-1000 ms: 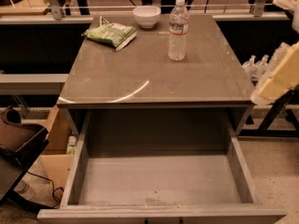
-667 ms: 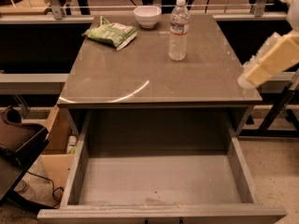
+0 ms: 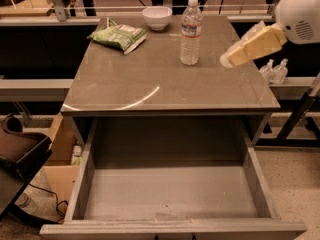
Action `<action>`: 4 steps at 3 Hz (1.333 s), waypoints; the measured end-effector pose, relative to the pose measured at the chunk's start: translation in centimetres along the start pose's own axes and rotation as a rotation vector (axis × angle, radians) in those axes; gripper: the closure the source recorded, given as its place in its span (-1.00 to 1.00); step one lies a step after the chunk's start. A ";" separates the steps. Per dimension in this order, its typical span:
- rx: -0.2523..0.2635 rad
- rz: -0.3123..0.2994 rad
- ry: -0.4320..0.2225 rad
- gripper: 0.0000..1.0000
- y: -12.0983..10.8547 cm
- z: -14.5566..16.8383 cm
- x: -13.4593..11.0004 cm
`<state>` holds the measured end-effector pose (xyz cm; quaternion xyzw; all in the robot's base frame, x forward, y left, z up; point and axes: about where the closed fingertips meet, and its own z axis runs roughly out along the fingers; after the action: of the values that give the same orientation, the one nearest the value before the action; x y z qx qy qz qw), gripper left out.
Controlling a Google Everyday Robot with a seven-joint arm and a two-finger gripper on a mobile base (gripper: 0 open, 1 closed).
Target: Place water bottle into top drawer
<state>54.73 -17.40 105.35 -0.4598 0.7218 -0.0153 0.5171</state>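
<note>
Water bottle point(image 3: 190, 34) upright on worktop point(image 3: 150, 79); probably light, thin-walled, slippery, so grip the ribbed mid-body gently. End effector point(image 3: 227, 59) hangs just right, apart; opening cannot tell.

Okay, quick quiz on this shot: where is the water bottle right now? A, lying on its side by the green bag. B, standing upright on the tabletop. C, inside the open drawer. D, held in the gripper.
B: the water bottle stands upright on the tabletop, while the open top drawer holds nothing and the gripper hangs to the bottle's right, apart from it.
</note>
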 end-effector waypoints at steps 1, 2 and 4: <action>0.085 0.049 -0.142 -1.00 -2.1 2.1 -1.5; 0.220 0.094 -0.266 -1.00 -5.9 3.0 -3.6; 0.213 0.160 -0.289 -1.00 -5.8 5.2 -3.5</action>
<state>62.63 -15.98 108.39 -0.3412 0.6684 0.0159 0.6607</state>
